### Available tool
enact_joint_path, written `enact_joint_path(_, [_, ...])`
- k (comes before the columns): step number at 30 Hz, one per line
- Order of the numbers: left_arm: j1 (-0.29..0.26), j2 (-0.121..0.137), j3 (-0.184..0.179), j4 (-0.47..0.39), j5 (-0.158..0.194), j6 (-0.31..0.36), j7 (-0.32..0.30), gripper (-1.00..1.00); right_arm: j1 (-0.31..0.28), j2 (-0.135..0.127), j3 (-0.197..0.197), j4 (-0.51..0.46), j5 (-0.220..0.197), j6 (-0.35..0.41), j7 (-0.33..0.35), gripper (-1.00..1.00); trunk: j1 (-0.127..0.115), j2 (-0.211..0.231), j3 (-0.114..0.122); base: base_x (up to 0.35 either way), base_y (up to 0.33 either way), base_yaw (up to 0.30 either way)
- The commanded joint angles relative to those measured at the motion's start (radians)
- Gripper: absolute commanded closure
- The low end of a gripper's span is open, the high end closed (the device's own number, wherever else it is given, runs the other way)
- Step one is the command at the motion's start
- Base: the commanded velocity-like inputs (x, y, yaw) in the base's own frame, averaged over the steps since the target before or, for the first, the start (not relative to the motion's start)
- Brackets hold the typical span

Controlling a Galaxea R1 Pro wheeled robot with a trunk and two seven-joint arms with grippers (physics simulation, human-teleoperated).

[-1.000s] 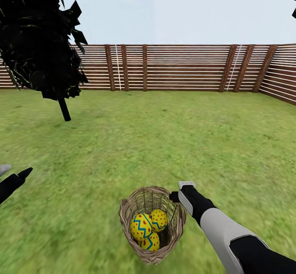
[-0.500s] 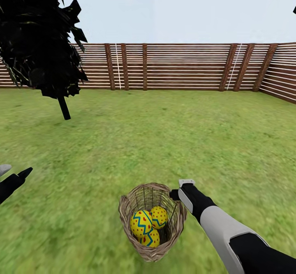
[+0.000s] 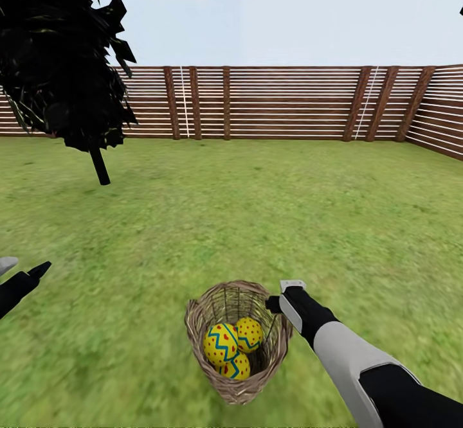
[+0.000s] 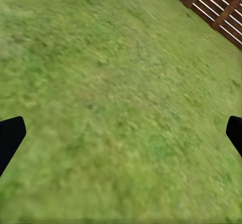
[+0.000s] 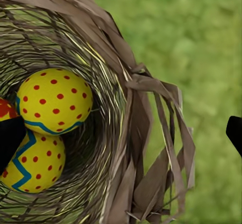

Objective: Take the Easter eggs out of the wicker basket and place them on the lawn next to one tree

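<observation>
Wicker basket [image 3: 238,341] on the lawn [image 3: 257,222] holding three Easter eggs [image 3: 222,344], right tool [image 5: 121,133] spread open straddling its rim, left tool [image 4: 121,135] open over grass

1. The right arm [image 3: 360,357] enters the head view from the lower right corner and reaches up and left toward the lower middle of the frame.
2. Its forearm is white and grey, with black sections at the elbow end and at the wrist.
3. The right gripper [image 3: 278,303] sits at the lower middle of the frame; in the right wrist view its two black fingertips [image 5: 10,138] show at the far left and right edges, spread wide apart.
4. The left gripper [image 3: 29,276] pokes in at the left edge of the head view, a black finger pointing up and right.
5. In the left wrist view its fingertips [image 4: 10,138] stand wide apart at both side edges.
</observation>
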Motion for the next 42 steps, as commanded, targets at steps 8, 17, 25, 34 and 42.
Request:
enact_joint_path(8, [-0.001, 0.0, 0.0, -0.002, 0.011, 0.004, 0.008, -1.0, 0.0, -0.029, 0.007, 0.0, -0.012, 0.004, -0.008, -1.0, 0.0, 0.0, -0.001, 0.0, 0.0, 0.0])
enact_joint_path(17, [-0.001, 0.0, 0.0, -0.002, 0.011, 0.004, 0.008, -1.0, 0.0, -0.034, 0.007, 0.001, -0.013, 0.004, -0.007, -1.0, 0.023, -0.042, -0.02, 0.0, 0.0, 0.0])
enact_joint_path(25, [0.0, 0.0, 0.0, -0.003, 0.011, 0.004, 0.006, -1.0, 0.0, -0.031, 0.008, 0.002, -0.013, 0.004, -0.007, -1.0, 0.023, -0.042, -0.02, 0.0, 0.0, 0.0])
enact_joint_path(34, [0.0, 0.0, 0.0, -0.003, 0.011, 0.004, 0.007, -1.0, 0.0, -0.028, 0.009, 0.003, -0.013, 0.004, -0.007, -1.0, 0.042, -0.077, -0.035, 0.0, 0.0, 0.0])
enact_joint_path(42, [0.0, 0.0, 0.0, -0.002, 0.011, 0.004, 0.008, -1.0, 0.0, -0.026, 0.01, 0.004, -0.013, 0.004, -0.007, -1.0, 0.042, -0.077, -0.035, 0.0, 0.0, 0.0])
